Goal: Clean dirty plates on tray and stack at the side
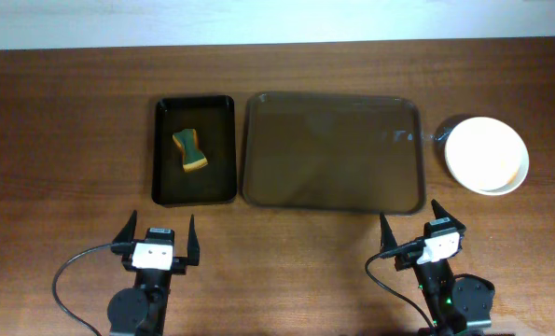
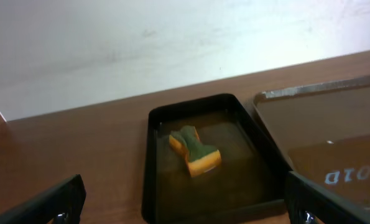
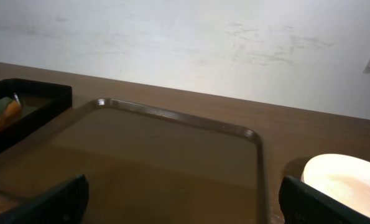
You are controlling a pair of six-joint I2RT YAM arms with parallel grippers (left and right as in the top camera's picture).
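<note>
A large brown tray lies in the middle of the table with nothing on it; it also shows in the right wrist view and in the left wrist view. White plates are stacked to the right of the tray, also seen in the right wrist view. A green and yellow sponge lies in a small black tray, also in the left wrist view. My left gripper and right gripper are open and empty near the front edge.
The black tray's rim stands to the left of the brown tray. A pale wall rises behind the table's far edge. Black cables run from both arm bases at the front.
</note>
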